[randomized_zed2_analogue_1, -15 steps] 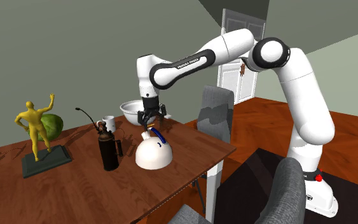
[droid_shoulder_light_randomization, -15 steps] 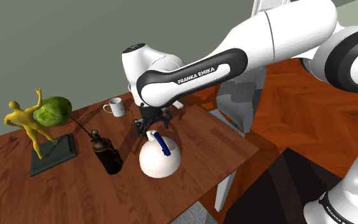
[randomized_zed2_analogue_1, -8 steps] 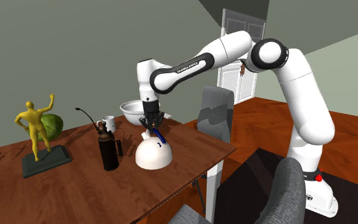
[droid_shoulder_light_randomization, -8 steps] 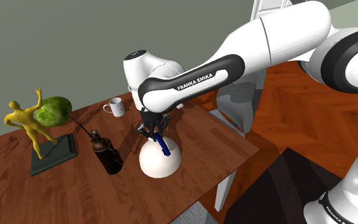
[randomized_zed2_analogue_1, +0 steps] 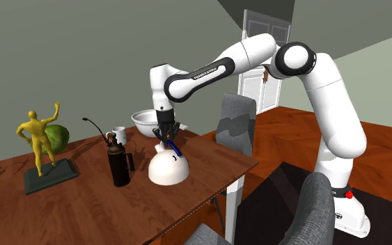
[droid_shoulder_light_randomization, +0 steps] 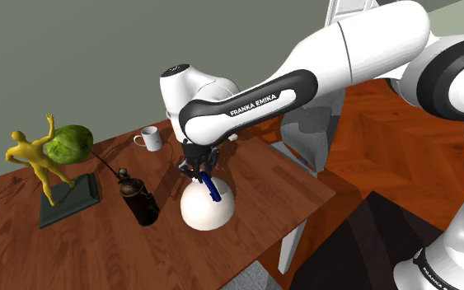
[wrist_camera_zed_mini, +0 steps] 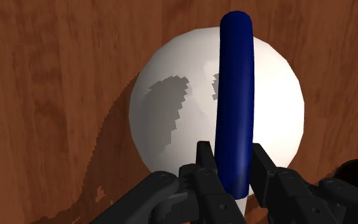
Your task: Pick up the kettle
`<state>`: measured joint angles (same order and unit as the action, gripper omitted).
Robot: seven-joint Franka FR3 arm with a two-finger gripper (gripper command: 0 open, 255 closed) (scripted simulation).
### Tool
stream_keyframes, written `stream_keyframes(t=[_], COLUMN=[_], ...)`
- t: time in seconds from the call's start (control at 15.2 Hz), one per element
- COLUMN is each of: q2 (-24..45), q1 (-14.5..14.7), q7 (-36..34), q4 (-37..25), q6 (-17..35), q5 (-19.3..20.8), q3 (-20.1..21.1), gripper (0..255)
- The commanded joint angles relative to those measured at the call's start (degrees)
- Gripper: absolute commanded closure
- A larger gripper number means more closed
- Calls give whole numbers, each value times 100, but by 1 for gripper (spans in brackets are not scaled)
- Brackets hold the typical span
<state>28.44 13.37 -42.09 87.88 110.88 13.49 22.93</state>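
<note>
Where its two black fingers [wrist_camera_zed_mini: 204, 167] clasp the blue handle [wrist_camera_zed_mini: 236, 83], the gripper [wrist_camera_zed_mini: 231, 156] is closed on the white kettle [wrist_camera_zed_mini: 171, 114] from above. The kettle sits on the wooden table [droid_shoulder_light_randomization: 296, 194], near a dark bottle [droid_shoulder_light_randomization: 139, 200], with a white mug [droid_shoulder_light_randomization: 149, 137] farther back.

The arm [droid_shoulder_light_randomization: 362, 45] is made of rounded, glossy white links joined by dark bands, one black sleeve [droid_shoulder_light_randomization: 222, 111] carrying white "FRANKA EMIKA" lettering, with a small red dot [randomized_zed2_analogue_1: 349, 195] on its white base [randomized_zed2_analogue_1: 351, 219] and an all-black, blocky two-fingered tool [wrist_camera_zed_mini: 233, 164].
</note>
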Motion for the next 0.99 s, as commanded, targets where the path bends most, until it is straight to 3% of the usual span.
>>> stream_keyframes(t=[0.0,0.92], q2=[-39,-227], q1=[-3,35], q7=[16,123], q4=[-63,-808], q6=[-95,-1005], q5=[-18,-127], q3=[9,66], gripper=[255,255])
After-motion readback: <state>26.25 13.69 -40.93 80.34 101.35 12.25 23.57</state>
